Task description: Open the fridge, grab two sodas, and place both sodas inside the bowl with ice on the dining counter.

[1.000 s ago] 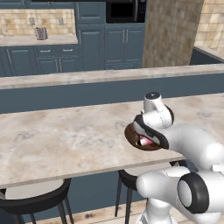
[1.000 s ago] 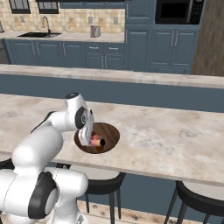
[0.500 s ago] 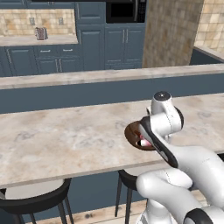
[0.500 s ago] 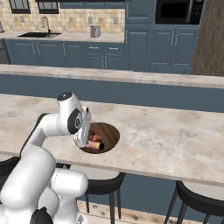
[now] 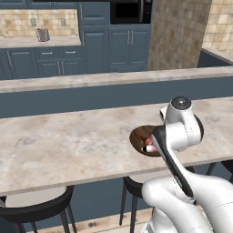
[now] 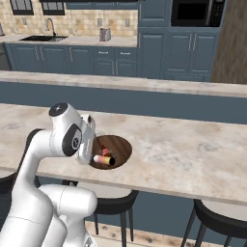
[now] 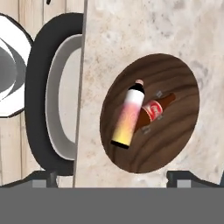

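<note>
Both sodas (image 7: 139, 114) are seen lying inside the bowl (image 7: 175, 144) on the bench (image 7: 144, 30); the end effector (image 7: 109, 177) is released and empty, so the task is judged essentially complete.

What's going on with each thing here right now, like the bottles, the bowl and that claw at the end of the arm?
Pink bottle: lying in the bowl, leaning on the cola.
Cola: lying in the bowl, beside the pink one.
Bowl: on the counter near its edge, holding both bottles.
End effector: open, empty, above the bowl.
Stool: tucked under the counter.
</note>
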Motion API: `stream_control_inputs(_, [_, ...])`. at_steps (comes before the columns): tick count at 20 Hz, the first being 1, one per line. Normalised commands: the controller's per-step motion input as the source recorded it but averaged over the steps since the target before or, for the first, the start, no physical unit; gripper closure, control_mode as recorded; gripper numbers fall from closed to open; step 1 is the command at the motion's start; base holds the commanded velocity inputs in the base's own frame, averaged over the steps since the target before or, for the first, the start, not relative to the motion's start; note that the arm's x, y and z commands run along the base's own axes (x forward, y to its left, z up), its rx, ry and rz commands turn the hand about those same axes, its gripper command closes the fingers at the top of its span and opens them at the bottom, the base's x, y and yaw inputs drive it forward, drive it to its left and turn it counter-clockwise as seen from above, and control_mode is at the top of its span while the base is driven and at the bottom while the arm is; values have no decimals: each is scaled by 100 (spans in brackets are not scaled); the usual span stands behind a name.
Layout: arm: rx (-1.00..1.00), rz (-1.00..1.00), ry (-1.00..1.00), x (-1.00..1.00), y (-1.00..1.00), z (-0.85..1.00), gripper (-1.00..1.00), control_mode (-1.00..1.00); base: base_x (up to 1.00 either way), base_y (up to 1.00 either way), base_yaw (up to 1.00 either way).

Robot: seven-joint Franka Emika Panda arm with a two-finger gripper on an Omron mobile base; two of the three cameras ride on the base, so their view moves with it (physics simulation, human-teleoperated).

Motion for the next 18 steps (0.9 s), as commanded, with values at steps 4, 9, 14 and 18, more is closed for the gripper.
stream_control_inputs(4, [0,0,-16,-44,0,46,-100,-100,0,0,0])
stream_control_inputs(9, [0,0,-18,-49,0,45,-100,-100,0,0,0])
stream_control_inputs(14, [0,0,-18,-52,0,47,-100,-100,0,0,0])
stream_control_inputs(18, [0,0,-16,-42,0,49,-100,-100,0,0,0])
